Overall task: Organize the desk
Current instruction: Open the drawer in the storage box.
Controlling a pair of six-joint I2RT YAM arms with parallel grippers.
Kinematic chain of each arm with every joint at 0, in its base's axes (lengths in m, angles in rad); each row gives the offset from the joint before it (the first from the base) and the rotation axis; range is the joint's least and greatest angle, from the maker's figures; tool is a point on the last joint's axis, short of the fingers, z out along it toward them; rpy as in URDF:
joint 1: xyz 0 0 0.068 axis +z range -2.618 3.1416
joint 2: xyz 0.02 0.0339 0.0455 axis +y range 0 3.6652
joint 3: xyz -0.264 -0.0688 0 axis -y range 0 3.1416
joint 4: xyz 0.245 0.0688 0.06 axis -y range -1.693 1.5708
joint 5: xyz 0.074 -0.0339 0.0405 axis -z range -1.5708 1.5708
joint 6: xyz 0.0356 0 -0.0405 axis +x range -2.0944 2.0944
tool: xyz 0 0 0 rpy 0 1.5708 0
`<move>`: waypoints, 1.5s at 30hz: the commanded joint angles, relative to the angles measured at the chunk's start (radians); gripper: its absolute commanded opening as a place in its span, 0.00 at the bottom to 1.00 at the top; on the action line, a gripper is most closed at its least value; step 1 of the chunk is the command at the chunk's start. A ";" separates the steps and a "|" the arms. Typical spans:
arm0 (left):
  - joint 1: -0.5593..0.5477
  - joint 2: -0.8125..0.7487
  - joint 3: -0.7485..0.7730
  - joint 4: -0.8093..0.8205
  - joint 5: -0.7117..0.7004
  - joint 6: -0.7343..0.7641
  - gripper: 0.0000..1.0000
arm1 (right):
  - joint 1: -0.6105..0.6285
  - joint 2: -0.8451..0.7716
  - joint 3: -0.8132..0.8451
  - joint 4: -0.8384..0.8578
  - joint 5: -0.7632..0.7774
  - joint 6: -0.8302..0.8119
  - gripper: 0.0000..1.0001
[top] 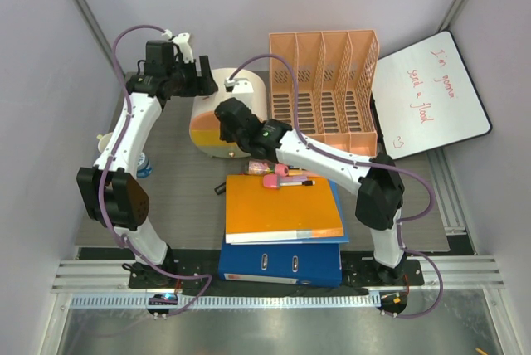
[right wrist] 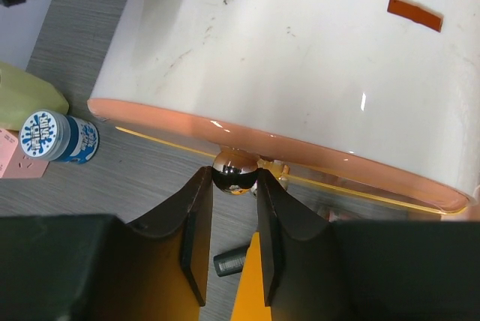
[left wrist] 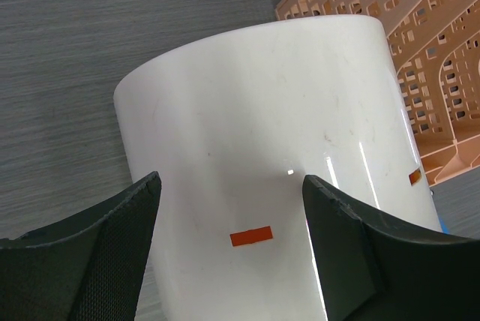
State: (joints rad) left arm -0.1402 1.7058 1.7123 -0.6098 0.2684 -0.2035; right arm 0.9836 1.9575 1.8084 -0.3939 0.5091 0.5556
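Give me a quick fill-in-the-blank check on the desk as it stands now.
The binder lying on the blue binder is ___. The peach file rack has ___ compartments. The writing on the whiteboard is ___. The right pincer pinches the white container's metal knob; the left pincer, over that container, is ___ (open or shut).
Missing words: orange; four; red; open.

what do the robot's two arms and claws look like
The left arm and right arm are white tubular shells with bulky black joints; a thin mauve cable loops along each. The left claw and right claw have flat black wedge-shaped fingers.
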 commanded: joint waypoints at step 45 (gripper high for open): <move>-0.010 -0.003 0.024 -0.015 -0.012 0.007 0.76 | 0.145 -0.290 -0.403 -0.002 0.055 0.141 0.49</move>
State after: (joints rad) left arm -0.1429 1.7061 1.7142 -0.6170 0.2535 -0.2024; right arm 1.1213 1.6814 1.4223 -0.3073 0.5732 0.6849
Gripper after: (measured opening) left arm 0.763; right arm 0.342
